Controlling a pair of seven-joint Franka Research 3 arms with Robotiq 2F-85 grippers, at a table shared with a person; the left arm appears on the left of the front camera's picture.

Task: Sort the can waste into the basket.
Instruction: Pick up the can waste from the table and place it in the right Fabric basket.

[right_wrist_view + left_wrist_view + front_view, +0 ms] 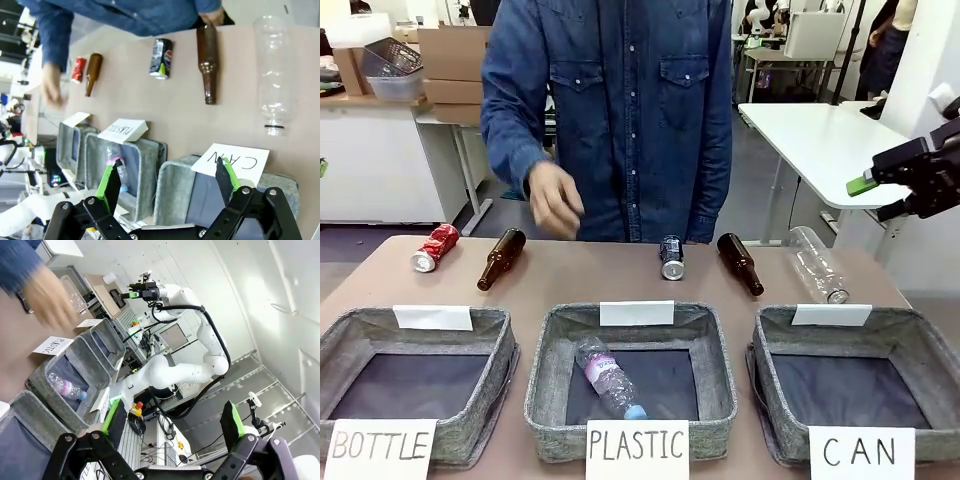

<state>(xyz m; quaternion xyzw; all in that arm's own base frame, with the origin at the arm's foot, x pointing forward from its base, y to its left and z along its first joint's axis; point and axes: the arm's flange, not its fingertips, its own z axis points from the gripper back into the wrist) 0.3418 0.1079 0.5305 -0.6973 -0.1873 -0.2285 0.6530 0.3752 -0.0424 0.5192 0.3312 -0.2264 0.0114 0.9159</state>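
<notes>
The black can (671,257) lies at the table's far middle, and the dented red can (436,247) lies at the far left. In the right wrist view the black can (161,58) and the red can (78,70) lie beyond the bins. The CAN basket (912,328) stands at the front right with nothing inside. My right gripper (876,198) hovers high above the table's right end, open and holding nothing; its green-padded fingers (111,176) spread wide above the CAN basket (172,187). My left gripper (174,415) is open too, off to the side of the bins.
Two brown bottles (501,258) (740,263) and a clear plastic bottle (818,265) lie along the far side. The PLASTIC bin (545,375) holds one plastic bottle (608,376). The BOTTLE bin (500,330) stands at the front left. The person's hand (555,200) hangs above the far edge.
</notes>
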